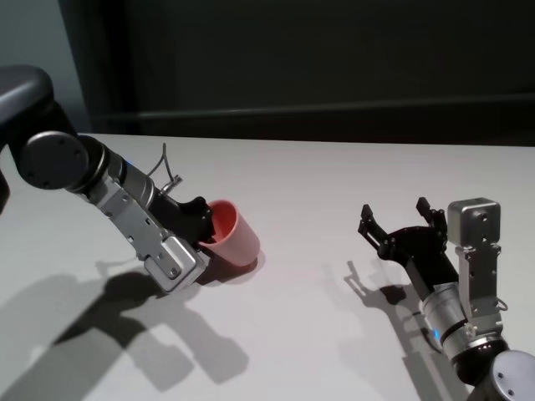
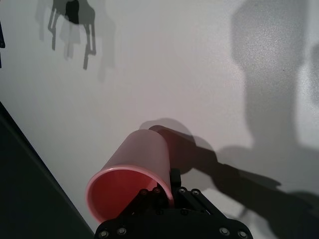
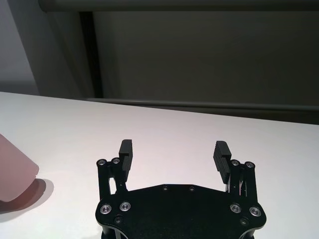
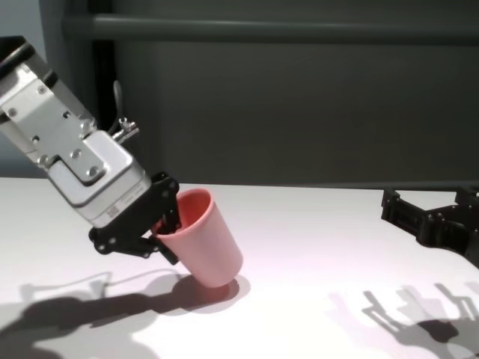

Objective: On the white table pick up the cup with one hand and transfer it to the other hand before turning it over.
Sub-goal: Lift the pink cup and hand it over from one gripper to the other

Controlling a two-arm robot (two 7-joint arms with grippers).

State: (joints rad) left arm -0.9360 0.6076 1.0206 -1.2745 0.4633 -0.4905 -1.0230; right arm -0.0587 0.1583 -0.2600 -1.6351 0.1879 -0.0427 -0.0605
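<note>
The pink cup (image 1: 236,236) is tilted on the white table (image 1: 326,175), mouth toward my left arm and base low against the tabletop. My left gripper (image 1: 206,236) is shut on its rim, one finger inside and one outside, as the chest view (image 4: 169,221) and the left wrist view (image 2: 162,191) also show. In the chest view the cup (image 4: 208,245) casts a shadow right under its base. My right gripper (image 1: 394,209) hangs open and empty over the table's right side, apart from the cup. In its wrist view the gripper (image 3: 174,147) holds nothing, and the cup (image 3: 12,169) shows at the edge.
A dark wall (image 1: 334,67) runs behind the table's far edge. Bare white tabletop (image 1: 309,251) lies between the cup and my right gripper. Arm shadows fall on the near side of the table.
</note>
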